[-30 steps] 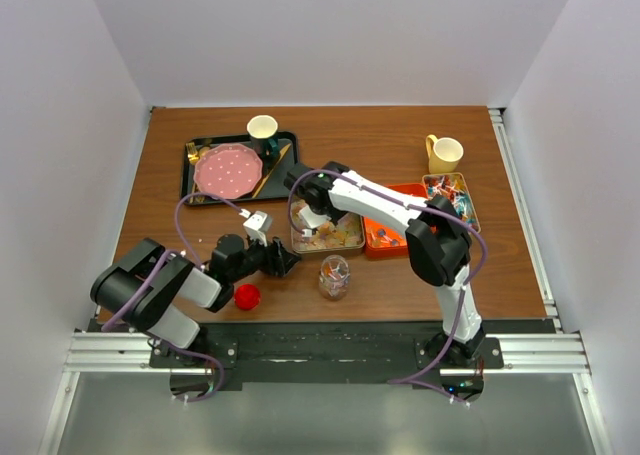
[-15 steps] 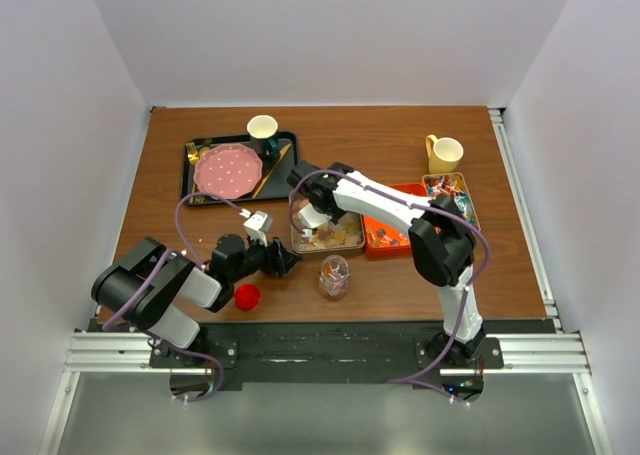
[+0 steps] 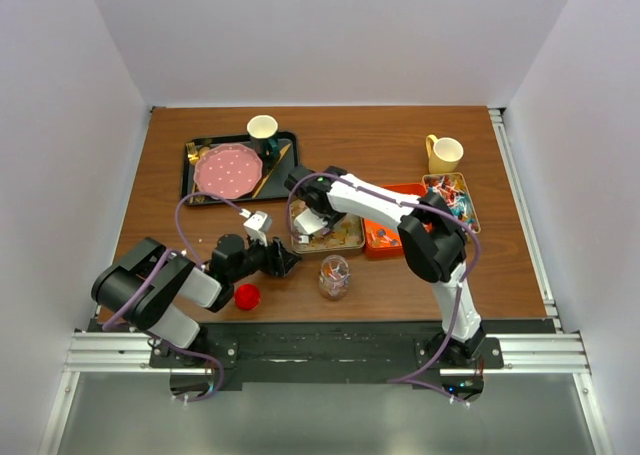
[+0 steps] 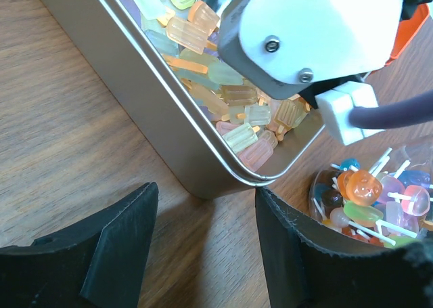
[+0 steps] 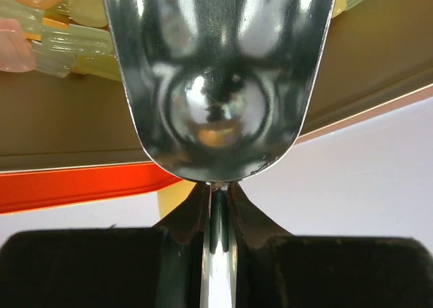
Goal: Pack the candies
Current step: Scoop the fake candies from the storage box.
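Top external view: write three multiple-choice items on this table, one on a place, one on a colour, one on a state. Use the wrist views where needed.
1. The pink plate lies:
A. on the floor
B. on the bare wood
C. on the black tray

2. The mug at the far right is:
A. yellow
B. blue
C. green

3. The right tool is:
A. open and empty
B. shut on a metal scoop
C. shut on a cloth

Answers:
1 C, the plate sits inside the tray's rim.
2 A, its body and handle are yellow.
3 B, the right wrist view shows the scoop's handle pinched.
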Tool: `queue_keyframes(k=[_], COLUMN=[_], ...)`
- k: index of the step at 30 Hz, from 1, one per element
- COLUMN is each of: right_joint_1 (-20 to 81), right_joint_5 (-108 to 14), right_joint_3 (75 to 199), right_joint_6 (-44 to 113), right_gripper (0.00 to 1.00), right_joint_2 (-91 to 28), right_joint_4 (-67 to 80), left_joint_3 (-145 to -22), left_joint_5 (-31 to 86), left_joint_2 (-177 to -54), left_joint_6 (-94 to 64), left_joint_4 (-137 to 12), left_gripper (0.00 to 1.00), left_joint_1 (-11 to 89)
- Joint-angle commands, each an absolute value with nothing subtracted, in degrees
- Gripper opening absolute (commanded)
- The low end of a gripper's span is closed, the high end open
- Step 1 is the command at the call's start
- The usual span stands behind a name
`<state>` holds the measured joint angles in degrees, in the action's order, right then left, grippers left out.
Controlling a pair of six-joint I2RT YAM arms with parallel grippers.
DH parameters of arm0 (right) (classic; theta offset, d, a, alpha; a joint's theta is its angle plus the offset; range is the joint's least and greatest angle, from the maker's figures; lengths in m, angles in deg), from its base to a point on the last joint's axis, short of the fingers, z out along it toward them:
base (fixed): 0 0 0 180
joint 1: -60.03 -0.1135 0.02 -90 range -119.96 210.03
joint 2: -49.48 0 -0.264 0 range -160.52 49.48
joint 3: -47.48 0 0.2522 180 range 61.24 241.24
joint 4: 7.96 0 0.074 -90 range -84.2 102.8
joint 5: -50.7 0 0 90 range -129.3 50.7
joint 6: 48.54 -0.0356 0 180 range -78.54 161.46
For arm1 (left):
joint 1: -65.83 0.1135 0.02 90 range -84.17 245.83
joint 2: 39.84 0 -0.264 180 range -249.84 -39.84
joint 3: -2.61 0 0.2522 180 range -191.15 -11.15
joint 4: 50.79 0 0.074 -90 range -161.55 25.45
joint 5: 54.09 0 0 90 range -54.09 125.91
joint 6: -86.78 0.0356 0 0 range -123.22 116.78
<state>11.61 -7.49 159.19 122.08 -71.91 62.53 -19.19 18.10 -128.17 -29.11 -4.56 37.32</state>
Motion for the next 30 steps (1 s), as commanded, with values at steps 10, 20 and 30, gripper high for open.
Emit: queue_keyframes(k=[10, 20, 30], right_joint_1=[4.76, 5.01, 8.53], right_joint_5=[-17.32, -28.19, -41.41], right_joint_3=[161.08, 164.77, 158.36], right_joint_6=[116.53, 106.43, 100.88], right_gripper=[0.0, 0.0, 0.0], right_joint_2=[-74.54, -77.26, -73.92], right_joint_4=[63.55, 65.83, 53.88], left_joint_3=[-19.42, -20.2, -22.84], left_joint_5=[18.16, 17.89, 13.67], left_joint_2=[-129.48, -128.78, -126.41], left_joint_6=[-28.36, -28.27, -26.43], left_joint_4=[-6.89, -8.65, -16.19], left_gripper=[0.64, 0.64, 0.64], left_joint_1=[37.62, 38.93, 41.31])
